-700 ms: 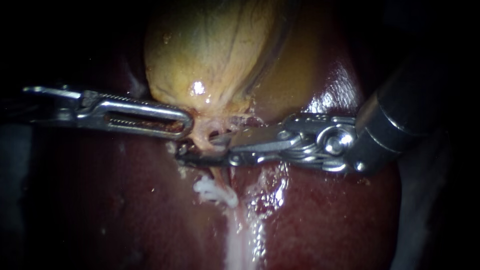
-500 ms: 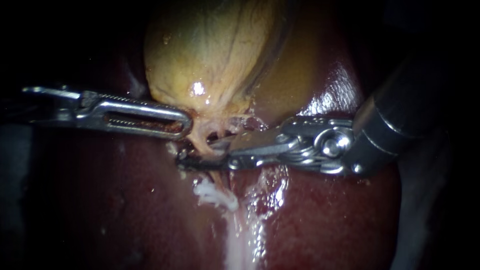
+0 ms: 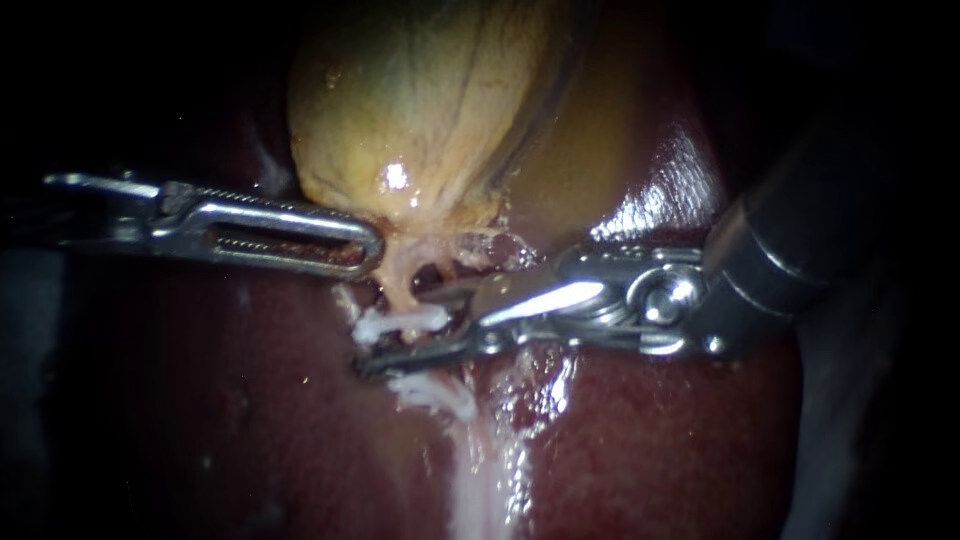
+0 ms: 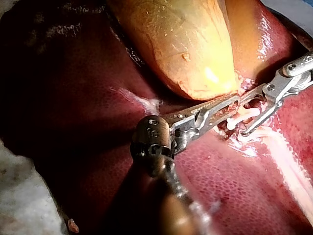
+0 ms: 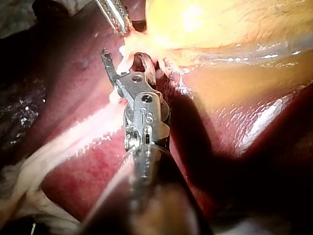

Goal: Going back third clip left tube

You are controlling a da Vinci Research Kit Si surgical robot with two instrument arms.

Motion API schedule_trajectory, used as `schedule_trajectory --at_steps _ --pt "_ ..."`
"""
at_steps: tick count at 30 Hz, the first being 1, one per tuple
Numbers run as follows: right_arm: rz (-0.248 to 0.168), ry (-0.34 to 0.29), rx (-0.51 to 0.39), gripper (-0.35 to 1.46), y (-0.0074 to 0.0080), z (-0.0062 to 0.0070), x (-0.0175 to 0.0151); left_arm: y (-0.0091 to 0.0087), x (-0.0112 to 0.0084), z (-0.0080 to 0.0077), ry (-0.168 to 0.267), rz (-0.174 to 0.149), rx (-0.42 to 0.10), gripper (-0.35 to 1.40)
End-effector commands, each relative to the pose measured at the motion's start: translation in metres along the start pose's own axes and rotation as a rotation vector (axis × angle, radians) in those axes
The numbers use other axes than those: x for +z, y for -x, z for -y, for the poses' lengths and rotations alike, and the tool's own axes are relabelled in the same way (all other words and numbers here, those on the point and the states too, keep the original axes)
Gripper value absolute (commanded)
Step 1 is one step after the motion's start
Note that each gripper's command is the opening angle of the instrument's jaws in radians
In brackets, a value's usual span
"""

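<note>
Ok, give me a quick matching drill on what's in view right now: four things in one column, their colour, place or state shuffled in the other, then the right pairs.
Things:
1. left instrument
2. right instrument
3. upper clip
4. liver

Descriptions:
A. open, standing around a clip
B. shut on the gallbladder at its lower end
C. white, set across the tube
D. dark red, lying under everything else

Pairs: 1-B, 2-A, 3-C, 4-D

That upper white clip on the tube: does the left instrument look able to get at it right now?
Probably not. The left instrument ends close beside the tube, just above the upper white clip, but the right instrument holds its open jaws astride that clip, standing in the way.
</note>
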Motion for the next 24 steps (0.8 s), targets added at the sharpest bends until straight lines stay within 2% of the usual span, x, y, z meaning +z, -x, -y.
schedule_trajectory --at_steps 1,10,12,19,24 --pt "0.001 -0.002 -0.006 0.5 0.0 0.0 -0.0002 0.0 0.0 0.0 0.001 0.0 0.0 -0.35" --pt "0.006 -0.021 -0.034 0.5 0.0009 0.0007 -0.0031 0.0 -0.0001 0.0 0.001 0.001 0.001 -0.35" --pt "0.008 -0.031 -0.081 0.5 0.001 0.001 -0.0043 0.0 -0.0001 0.0 0.001 0.001 0.001 -0.35" --pt "0.009 -0.053 -0.203 0.5 -0.0004 0.0019 -0.0109 0.0 -0.0001 0.0002 0.002 0.001 0.001 -0.35" --pt "0.005 -0.035 -0.238 0.5 -0.0013 0.0023 -0.0151 0.0 -0.0001 0.0002 -0.001 -0.001 0.001 -0.35"
